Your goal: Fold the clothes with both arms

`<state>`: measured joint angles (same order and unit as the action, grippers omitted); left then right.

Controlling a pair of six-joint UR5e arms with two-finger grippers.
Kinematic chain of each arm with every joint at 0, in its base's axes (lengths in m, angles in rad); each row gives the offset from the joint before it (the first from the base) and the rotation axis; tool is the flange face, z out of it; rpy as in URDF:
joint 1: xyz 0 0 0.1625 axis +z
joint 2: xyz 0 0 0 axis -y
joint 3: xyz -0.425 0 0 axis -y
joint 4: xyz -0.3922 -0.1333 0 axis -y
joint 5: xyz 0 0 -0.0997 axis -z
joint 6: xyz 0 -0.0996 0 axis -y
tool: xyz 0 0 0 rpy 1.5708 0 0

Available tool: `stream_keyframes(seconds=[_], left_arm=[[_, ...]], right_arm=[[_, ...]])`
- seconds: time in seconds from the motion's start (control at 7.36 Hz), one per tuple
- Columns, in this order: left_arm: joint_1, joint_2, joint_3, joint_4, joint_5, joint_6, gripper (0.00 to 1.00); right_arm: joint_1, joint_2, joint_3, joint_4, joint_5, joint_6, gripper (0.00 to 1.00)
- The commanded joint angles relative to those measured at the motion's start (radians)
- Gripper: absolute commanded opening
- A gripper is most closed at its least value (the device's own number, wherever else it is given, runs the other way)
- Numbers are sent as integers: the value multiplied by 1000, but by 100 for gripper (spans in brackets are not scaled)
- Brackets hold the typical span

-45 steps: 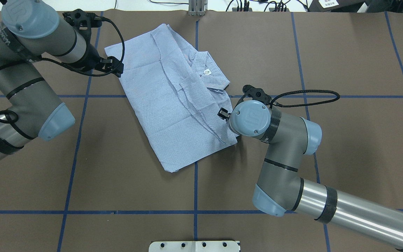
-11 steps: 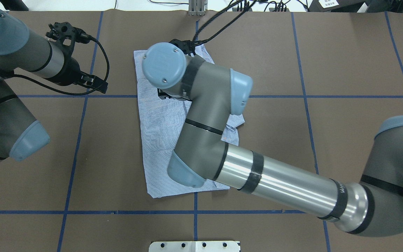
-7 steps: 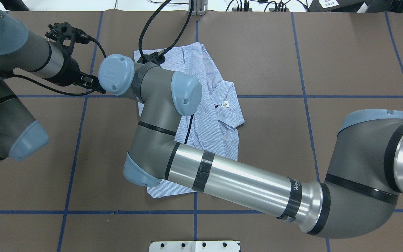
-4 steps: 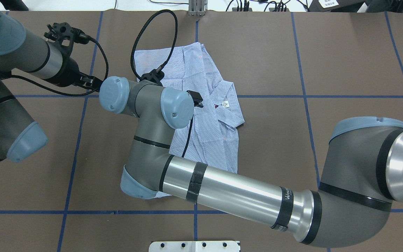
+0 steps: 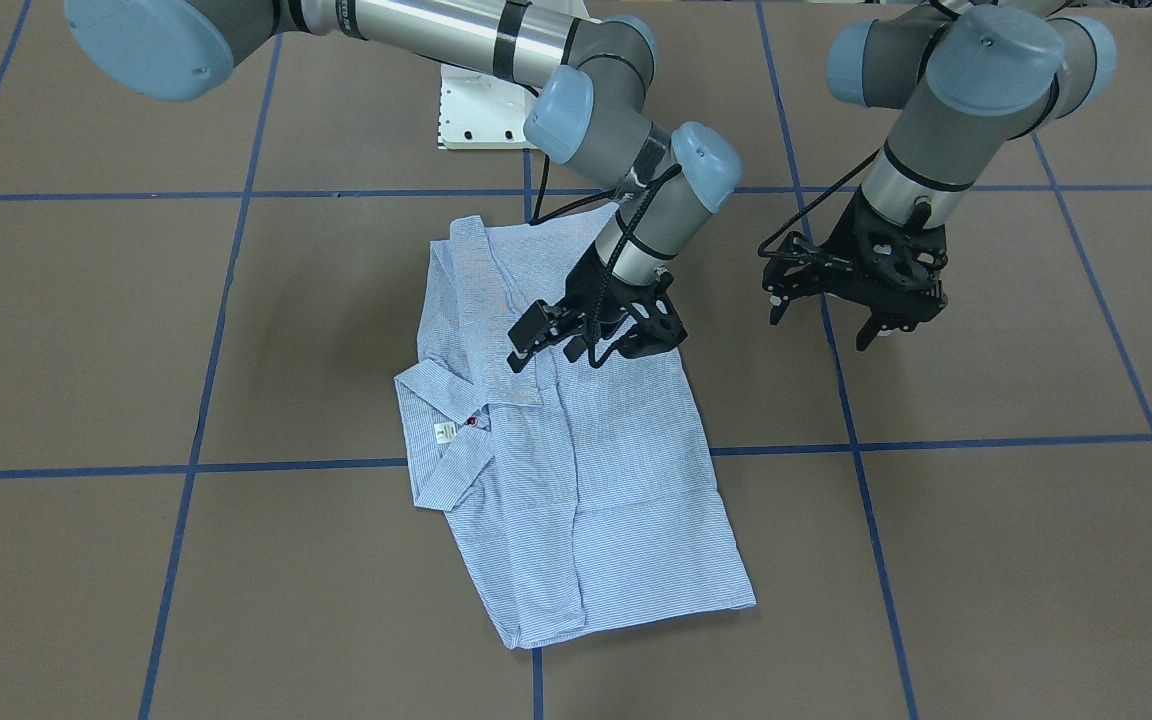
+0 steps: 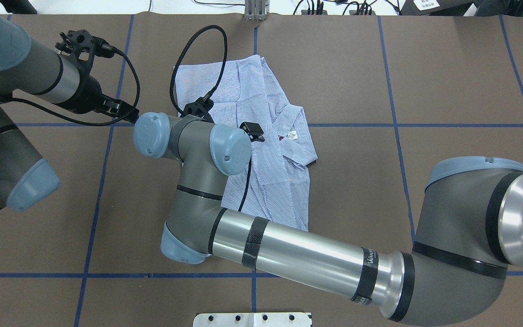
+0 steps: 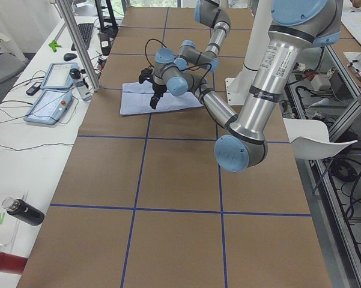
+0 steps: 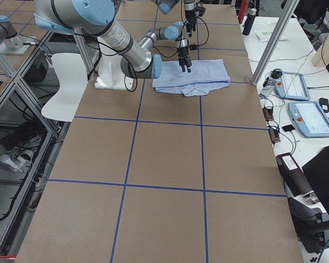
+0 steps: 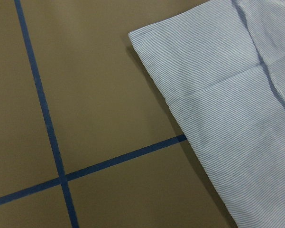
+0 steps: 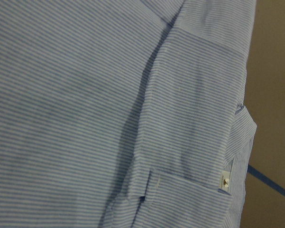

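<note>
- The brown table (image 5: 236,600), gridded with blue tape lines (image 5: 186,465), fills the scene.
- Right arm (image 6: 311,254) reaches long across the middle, elbow bent, its wrist over the shirt's near-left part in the overhead view.
- Left arm (image 6: 21,77) sits off to the shirt's side, wrist angled down toward bare table.
- The striped shirt (image 5: 576,480) lies folded flat in a rough rectangle mid-table, straddling a tape crossing, nothing gripping it.
- Left gripper (image 5: 821,320) hovers just beside the shirt's edge, fingers spread wide, empty; its wrist camera shows the shirt's corner and tape.
- Right gripper (image 5: 561,345) hangs just above the cloth, jaws parted, holding nothing.
- The collar (image 5: 451,395) pokes out at one long edge of the fold.
- The white neck label (image 5: 443,432) shows inside the collar.
- A dark red button (image 5: 472,422) sits right beside the label.
</note>
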<state>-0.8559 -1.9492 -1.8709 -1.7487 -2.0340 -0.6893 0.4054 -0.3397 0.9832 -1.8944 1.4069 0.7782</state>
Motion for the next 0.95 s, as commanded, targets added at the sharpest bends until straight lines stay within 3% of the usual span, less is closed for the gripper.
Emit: stream_keyframes(seconds=[0.0,0.41,0.82], left_arm=[[-3,1,-4,0,-8,4,100],[-96,7,7,53,-9,129,100],[-112,13,3,67,-43,157,100]], right_arm=[[0,-7,-23,47,-5,23,100],[-4,-9,-24,46,-5,27,100],[-4,-19,-26,41,-42,15,99]])
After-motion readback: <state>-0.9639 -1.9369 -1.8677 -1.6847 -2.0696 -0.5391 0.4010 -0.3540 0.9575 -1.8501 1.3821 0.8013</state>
